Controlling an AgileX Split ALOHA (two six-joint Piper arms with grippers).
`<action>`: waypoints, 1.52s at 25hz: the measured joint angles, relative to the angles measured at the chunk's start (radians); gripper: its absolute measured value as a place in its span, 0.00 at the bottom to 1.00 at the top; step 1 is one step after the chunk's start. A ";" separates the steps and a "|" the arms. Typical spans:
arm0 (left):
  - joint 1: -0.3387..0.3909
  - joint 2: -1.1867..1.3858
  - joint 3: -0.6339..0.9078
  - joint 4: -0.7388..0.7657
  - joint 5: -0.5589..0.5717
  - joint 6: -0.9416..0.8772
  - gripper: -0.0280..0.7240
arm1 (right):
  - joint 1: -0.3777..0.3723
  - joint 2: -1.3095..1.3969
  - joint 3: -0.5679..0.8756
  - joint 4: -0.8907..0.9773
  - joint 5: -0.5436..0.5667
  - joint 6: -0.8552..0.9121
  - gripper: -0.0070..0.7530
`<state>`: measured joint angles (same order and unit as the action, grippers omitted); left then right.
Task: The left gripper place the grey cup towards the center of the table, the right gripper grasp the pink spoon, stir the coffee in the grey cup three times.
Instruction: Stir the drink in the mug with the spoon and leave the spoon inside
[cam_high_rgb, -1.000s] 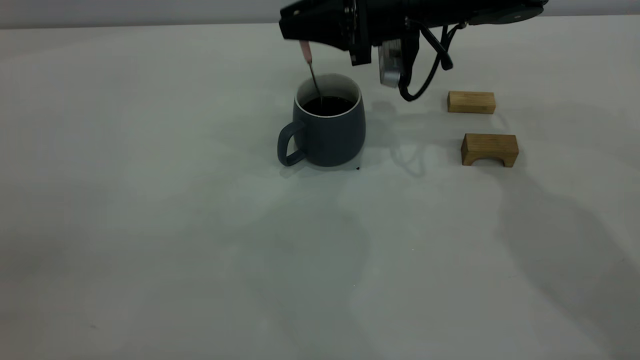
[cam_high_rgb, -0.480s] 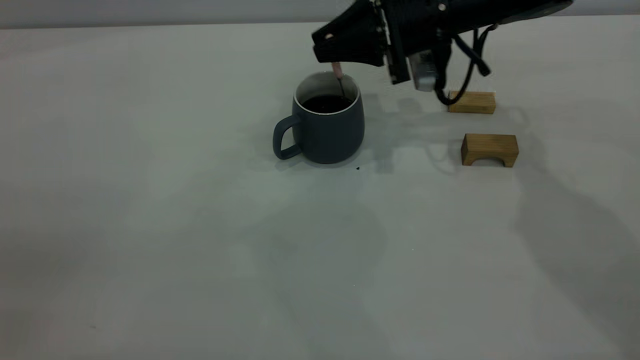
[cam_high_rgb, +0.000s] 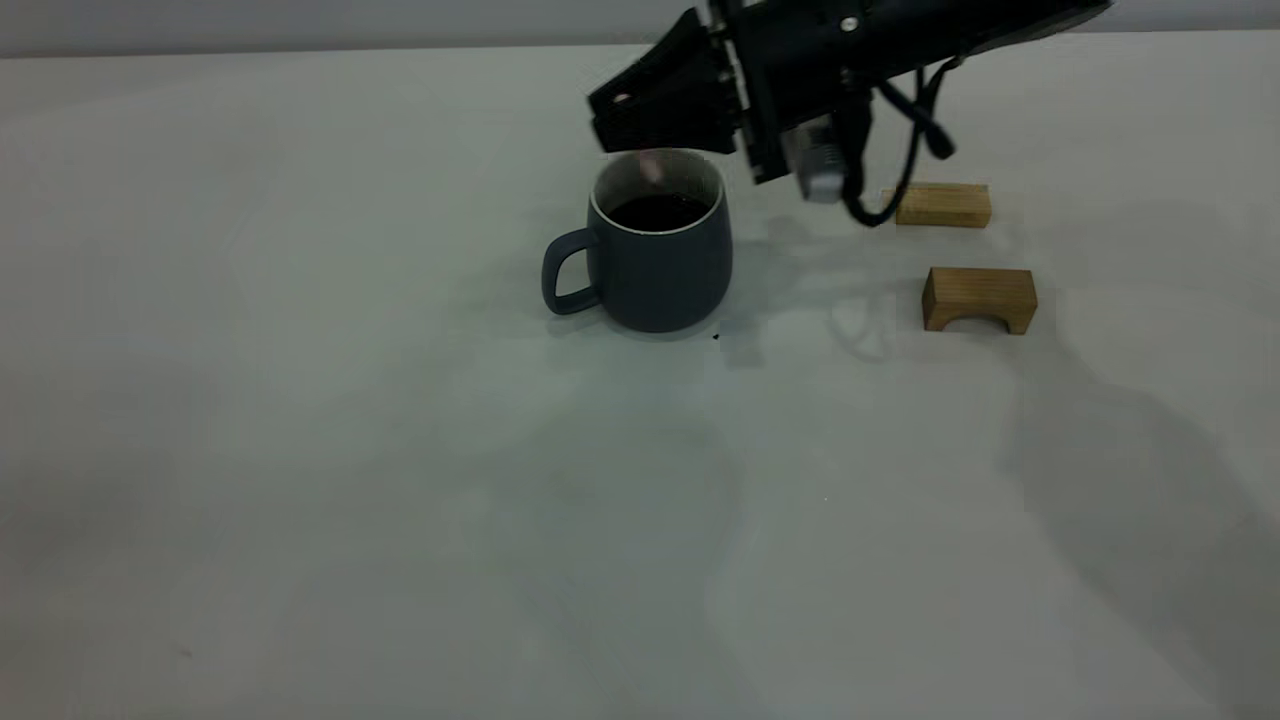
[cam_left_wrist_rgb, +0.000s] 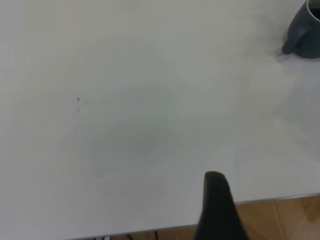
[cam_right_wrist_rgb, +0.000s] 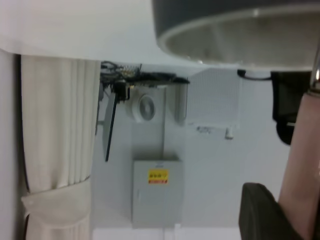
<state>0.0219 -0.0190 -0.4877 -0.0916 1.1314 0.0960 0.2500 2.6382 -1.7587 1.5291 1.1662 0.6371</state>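
The grey cup (cam_high_rgb: 655, 262) stands on the table (cam_high_rgb: 400, 480) near the middle, its handle pointing to the left. Dark coffee (cam_high_rgb: 657, 211) fills it. My right gripper (cam_high_rgb: 628, 125) hangs just above the cup's rim, shut on the pink spoon (cam_high_rgb: 650, 166). Only a blurred bit of the pink handle shows, inside the rim; the bowl is hidden. In the right wrist view the pink spoon (cam_right_wrist_rgb: 300, 170) runs up past a black finger (cam_right_wrist_rgb: 260, 210) toward the grey cup (cam_right_wrist_rgb: 235, 30). My left gripper (cam_left_wrist_rgb: 217, 210) is parked at the table's edge, far from the grey cup (cam_left_wrist_rgb: 304, 31).
Two tan wooden blocks lie to the right of the cup: a flat block (cam_high_rgb: 943, 204) farther back and an arched block (cam_high_rgb: 979, 298) nearer. A tiny dark speck (cam_high_rgb: 715, 337) sits by the cup's base.
My right gripper swung from the cup's left side to its right, then back over the middle and lower. The spoon sits deeper. The cup turned slightly, its handle shifting left.
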 joint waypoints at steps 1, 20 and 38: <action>0.000 0.000 0.000 0.000 0.000 0.000 0.79 | 0.009 0.000 0.001 0.023 -0.001 0.001 0.19; 0.000 0.000 0.000 0.000 0.000 0.000 0.79 | 0.020 0.000 0.001 0.119 -0.139 -0.004 0.19; 0.000 0.000 0.000 0.000 0.000 0.000 0.79 | 0.011 -0.008 -0.005 -0.137 0.001 -0.011 0.19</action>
<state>0.0219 -0.0190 -0.4877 -0.0916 1.1314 0.0960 0.2608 2.6304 -1.7641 1.3921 1.1674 0.6258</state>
